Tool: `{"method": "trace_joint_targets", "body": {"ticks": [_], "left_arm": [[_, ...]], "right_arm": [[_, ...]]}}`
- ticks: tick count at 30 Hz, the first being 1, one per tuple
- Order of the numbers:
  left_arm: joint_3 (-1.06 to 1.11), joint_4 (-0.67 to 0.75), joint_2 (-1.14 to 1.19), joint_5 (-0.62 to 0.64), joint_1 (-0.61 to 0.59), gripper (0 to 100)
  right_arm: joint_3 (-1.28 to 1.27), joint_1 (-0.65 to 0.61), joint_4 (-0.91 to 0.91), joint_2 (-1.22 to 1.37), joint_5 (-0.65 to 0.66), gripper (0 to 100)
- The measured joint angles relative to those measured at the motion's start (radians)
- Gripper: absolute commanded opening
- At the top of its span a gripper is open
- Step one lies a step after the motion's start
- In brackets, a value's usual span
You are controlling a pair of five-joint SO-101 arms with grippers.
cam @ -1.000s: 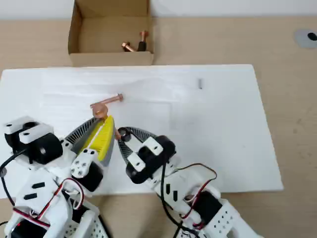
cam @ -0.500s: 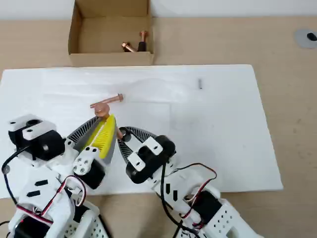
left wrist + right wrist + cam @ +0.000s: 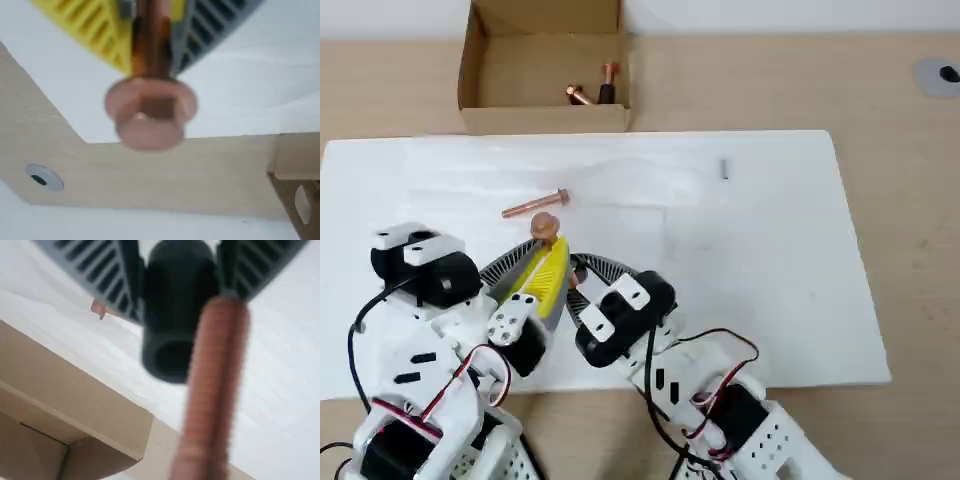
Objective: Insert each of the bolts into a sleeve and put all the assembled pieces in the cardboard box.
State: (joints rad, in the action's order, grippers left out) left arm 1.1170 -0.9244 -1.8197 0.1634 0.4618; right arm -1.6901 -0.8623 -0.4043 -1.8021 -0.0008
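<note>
four copper bolts (image 3: 535, 206), two black sleeves (image 3: 175, 315), one cardboard box (image 3: 540, 120), one white sheet (image 3: 770, 250) and two robot arms (image 3: 620, 320) are visible.

White arms (image 3: 415, 365), black motors (image 3: 615, 335), red wires (image 3: 745, 346)

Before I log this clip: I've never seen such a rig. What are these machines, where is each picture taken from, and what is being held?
Two small robot arms sit side by side at a table. One picture looks down from above; the other two come from cameras on each arm's wrist. The left pincer grips a copper bolt, the right pincer a black sleeve. On the white sheet lies a second bolt. The cardboard box holds finished pieces.
</note>
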Motion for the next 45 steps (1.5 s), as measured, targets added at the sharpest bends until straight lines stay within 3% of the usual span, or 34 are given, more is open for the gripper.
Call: {"method": "trace_joint_targets", "body": {"ticks": [10, 22, 31, 45], "left_arm": [[0.041, 0.103, 0.0, -0.037, 0.0, 1], [0.075, 0.118, -0.002, -0.081, -0.002, 1], [0.132, 0.209, 0.0, -0.081, -0.064, 1], [0.164, 0.207, -0.002, -0.081, -0.057, 1]], "right_arm": [[0.0, 0.0, 0.0, 0.0, 0.0, 0.9], [0.0, 0.0, -0.002, 0.0, 0.0, 0.9], [0.0, -0.005, 0.0, 0.0, 0.0, 0.9], [0.0, 0.002, -0.003, 0.002, 0.0, 0.9]]}}
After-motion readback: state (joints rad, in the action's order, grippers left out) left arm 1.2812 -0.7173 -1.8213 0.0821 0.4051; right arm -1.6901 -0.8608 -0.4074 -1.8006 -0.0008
